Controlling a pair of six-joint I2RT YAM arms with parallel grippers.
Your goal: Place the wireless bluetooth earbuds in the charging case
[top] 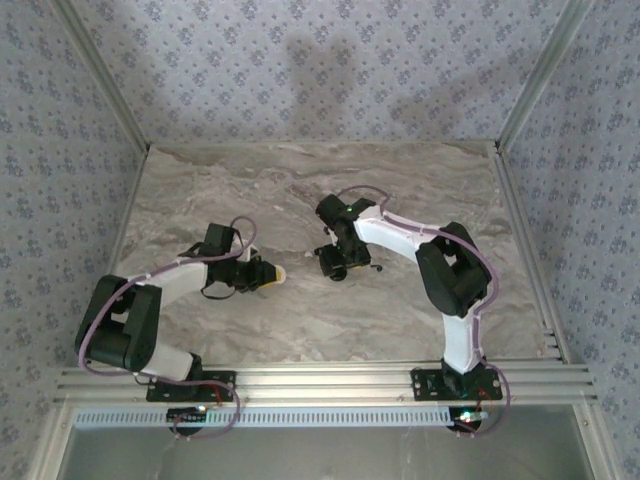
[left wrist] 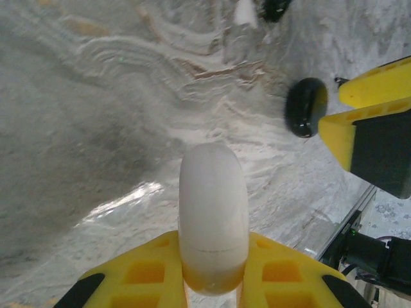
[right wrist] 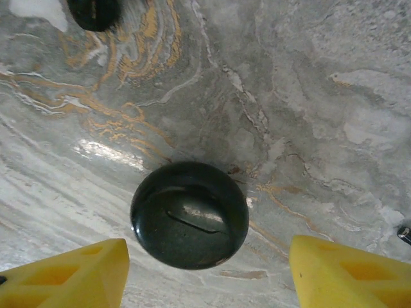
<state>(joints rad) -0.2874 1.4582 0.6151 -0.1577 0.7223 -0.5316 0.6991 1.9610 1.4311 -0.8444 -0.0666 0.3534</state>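
My left gripper (left wrist: 213,260) is shut on the charging case (left wrist: 212,212), a smooth white-cream puck held edge-on above the marble, its seam line closed. From above, the case (top: 279,275) pokes out of the left gripper (top: 264,274) toward the table's middle. My right gripper (right wrist: 207,260) is open, its yellow fingers (right wrist: 70,276) standing either side of a glossy black round disc (right wrist: 189,213) that lies flat on the marble below. That right gripper (top: 333,262) sits just right of the left one. The earbuds are hidden or out of view.
In the left wrist view the black disc (left wrist: 306,107) lies beside the right gripper's yellow fingers (left wrist: 369,119). A dark rounded object (right wrist: 93,11) and a white patch (right wrist: 35,6) sit at the right wrist view's top edge. Open marble table (top: 420,190) stretches behind both arms.
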